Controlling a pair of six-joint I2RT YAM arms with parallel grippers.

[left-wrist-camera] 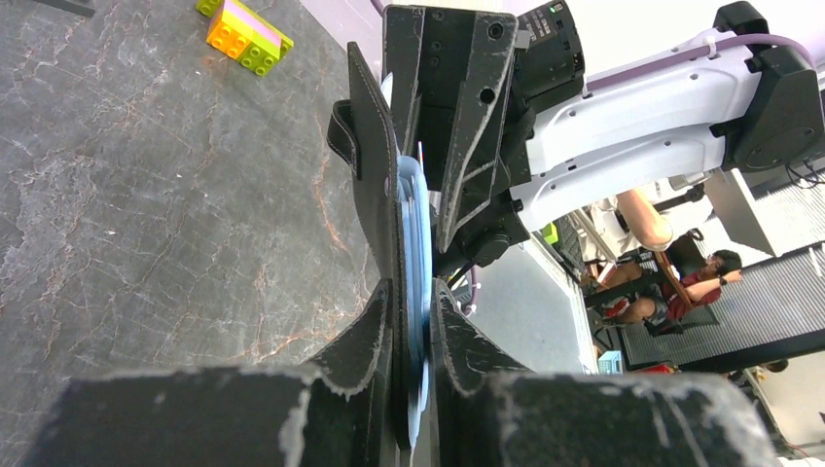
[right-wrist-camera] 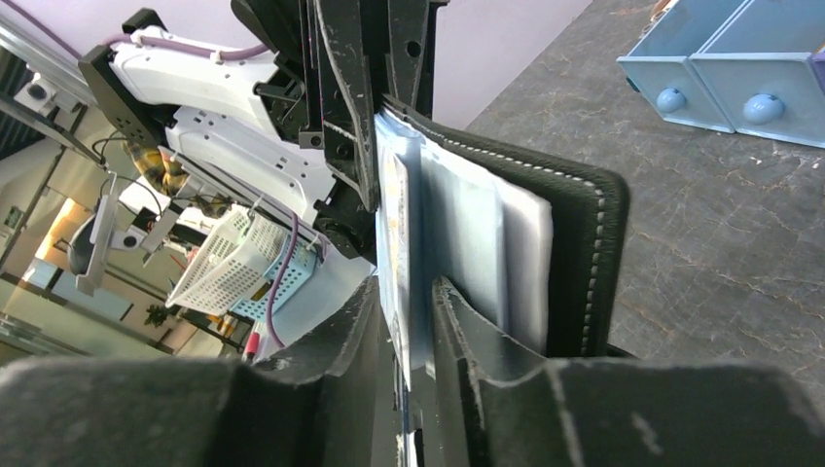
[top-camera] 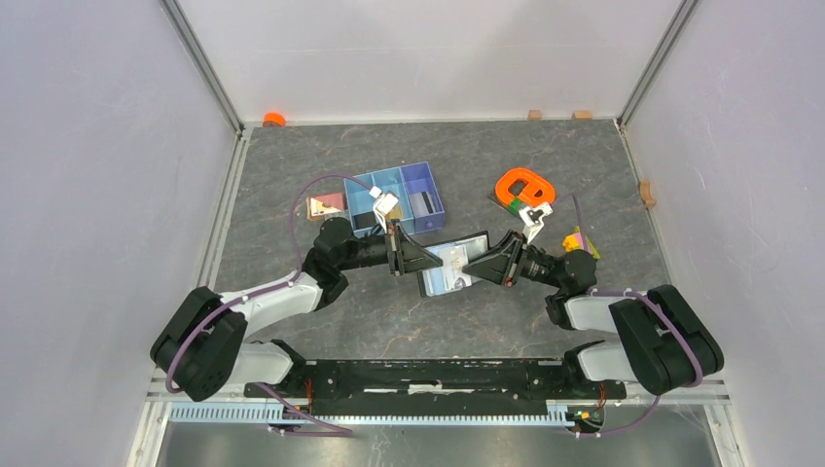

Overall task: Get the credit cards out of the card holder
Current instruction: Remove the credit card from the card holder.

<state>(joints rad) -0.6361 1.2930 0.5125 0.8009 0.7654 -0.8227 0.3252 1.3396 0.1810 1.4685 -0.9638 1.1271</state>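
Note:
The black card holder (top-camera: 465,243) hangs open in the air between my two grippers, over the middle of the table. My left gripper (top-camera: 425,260) is shut on its black cover and the pale sleeves beside it (left-wrist-camera: 413,306). The cover (left-wrist-camera: 375,165) stands on edge in that view. My right gripper (top-camera: 474,267) faces it from the right. Its fingers (right-wrist-camera: 404,297) are slightly open around a thin pale credit card (right-wrist-camera: 394,204) with small print. The other silvery sleeves (right-wrist-camera: 477,233) and the stitched black cover (right-wrist-camera: 584,243) lie outside its right finger. The card shows pale from above (top-camera: 449,279).
A blue three-compartment tray (top-camera: 399,195) stands just behind the left gripper and shows in the right wrist view (right-wrist-camera: 720,88). An orange ring-shaped object (top-camera: 523,187) and a yellow-green brick (top-camera: 581,240) lie at the right. A small pink item (top-camera: 324,206) lies left of the tray.

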